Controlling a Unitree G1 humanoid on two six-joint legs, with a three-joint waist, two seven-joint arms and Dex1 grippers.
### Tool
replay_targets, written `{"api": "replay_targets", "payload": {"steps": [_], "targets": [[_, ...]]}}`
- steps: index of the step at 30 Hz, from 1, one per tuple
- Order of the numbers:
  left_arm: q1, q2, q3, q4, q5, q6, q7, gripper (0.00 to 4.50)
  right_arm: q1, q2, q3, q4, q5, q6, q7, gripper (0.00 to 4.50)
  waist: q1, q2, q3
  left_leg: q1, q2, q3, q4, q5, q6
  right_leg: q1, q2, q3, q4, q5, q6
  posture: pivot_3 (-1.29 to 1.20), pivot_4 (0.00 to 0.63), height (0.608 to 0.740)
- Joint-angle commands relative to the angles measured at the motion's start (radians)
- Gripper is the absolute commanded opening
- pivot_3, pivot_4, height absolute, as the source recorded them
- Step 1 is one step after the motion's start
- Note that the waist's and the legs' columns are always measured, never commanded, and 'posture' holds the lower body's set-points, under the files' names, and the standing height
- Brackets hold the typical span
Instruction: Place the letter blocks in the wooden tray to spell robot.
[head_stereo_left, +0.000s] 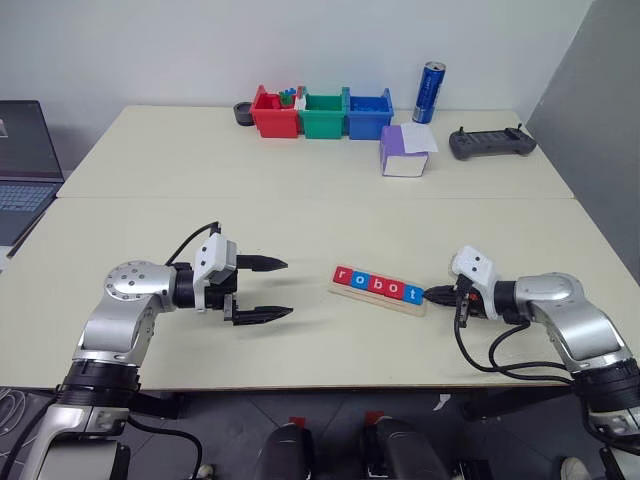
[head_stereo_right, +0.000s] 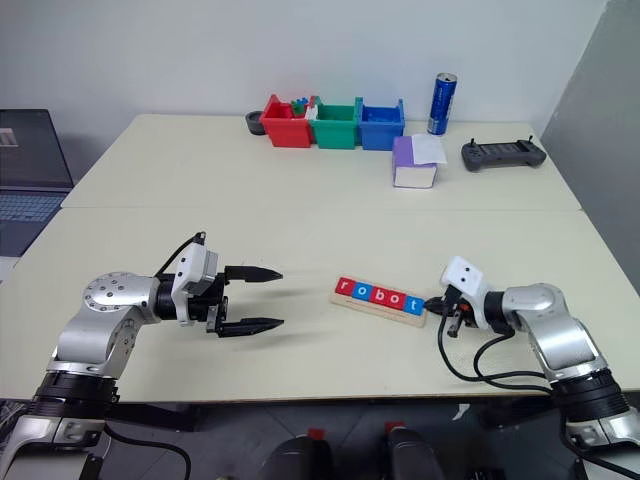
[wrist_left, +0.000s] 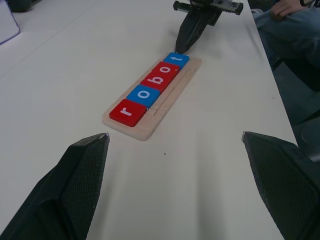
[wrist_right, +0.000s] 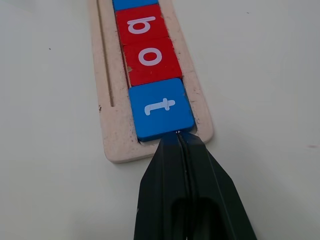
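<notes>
The wooden tray (head_stereo_left: 388, 305) lies on the table right of centre. Five letter blocks (head_stereo_left: 378, 286) fill it in a row, red r, blue o, red b, red o, blue t, reading robot. My right gripper (head_stereo_left: 432, 294) is shut, empty, and its tips (wrist_right: 179, 138) rest against the tray's right end, touching the edge of the blue t block (wrist_right: 160, 107). My left gripper (head_stereo_left: 287, 289) hovers open a little to the left of the tray, pointing at it, with nothing between its fingers.
Red (head_stereo_left: 273, 114), green (head_stereo_left: 324, 115) and blue (head_stereo_left: 367, 115) bins stand at the back, with a blue can (head_stereo_left: 430, 92), a purple-white box (head_stereo_left: 404, 152) and a black controller (head_stereo_left: 491, 143) to their right. A laptop (head_stereo_left: 25, 165) sits far left. A person's leg (wrist_left: 290, 30) is beside the table.
</notes>
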Motion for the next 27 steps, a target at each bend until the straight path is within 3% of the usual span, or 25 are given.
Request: {"api": "replay_targets", "payload": {"steps": [1, 4, 8, 12, 19, 27], "targets": [[-0.002, 0.008, 0.007, -0.014, -0.006, -0.012, -0.006, 4.5, -0.01, -0.012, -0.007, -0.036, 0.011, 0.001, -0.002, 0.03, 0.0, 0.0, 0.0, 0.0, 0.0, 0.0, 0.0, 0.0, 0.0, 0.0, 0.0, 0.0, 0.0, 0.0, 0.0, 0.0, 0.15, 0.74], [-0.001, 0.008, 0.007, -0.014, -0.005, -0.014, -0.006, 4.5, -0.005, -0.049, -0.031, -0.062, 0.019, 0.014, 0.013, 0.03, 0.002, 0.0, 0.0, 0.0, 0.0, 0.0, 0.0, 0.0, 0.0, 0.0, 0.0, 0.0, 0.0, 0.0, 0.0, 0.0, 0.15, 0.74], [0.0, 0.01, 0.008, -0.007, -0.004, -0.018, -0.009, 4.5, 0.047, -0.14, -0.089, -0.283, 0.145, 0.124, 0.091, 0.03, 0.01, 0.0, 0.0, -0.001, 0.0, 0.0, 0.0, -0.001, 0.002, -0.001, 0.0, 0.0, -0.001, 0.0, 0.0, 0.0, 0.15, 0.74], [-0.002, 0.004, 0.002, -0.006, -0.002, -0.019, -0.007, 4.5, 0.095, -0.141, -0.06, -0.412, 0.199, 0.196, 0.067, 0.03, 0.01, -0.001, 0.0, -0.001, 0.0, -0.001, -0.001, -0.002, 0.003, -0.001, 0.0, -0.001, -0.001, 0.0, 0.0, 0.0, 0.15, 0.74], [-0.008, 0.007, -0.002, 0.003, 0.004, -0.024, -0.016, 4.5, 0.093, -0.058, 0.033, -0.354, 0.145, 0.18, -0.035, 0.03, 0.013, -0.001, 0.0, -0.001, 0.0, -0.001, 0.0, -0.002, 0.003, 0.0, 0.0, -0.001, -0.001, 0.0, 0.0, 0.0, 0.15, 0.74], [-0.009, 0.005, 0.001, 0.002, 0.007, -0.021, -0.015, 4.5, 0.062, -0.042, 0.078, -0.181, 0.083, 0.081, -0.043, 0.03, 0.016, -0.001, 0.0, -0.001, 0.0, -0.001, 0.0, -0.002, 0.003, 0.0, 0.0, -0.001, -0.001, 0.0, 0.0, 0.0, 0.15, 0.74]]}}
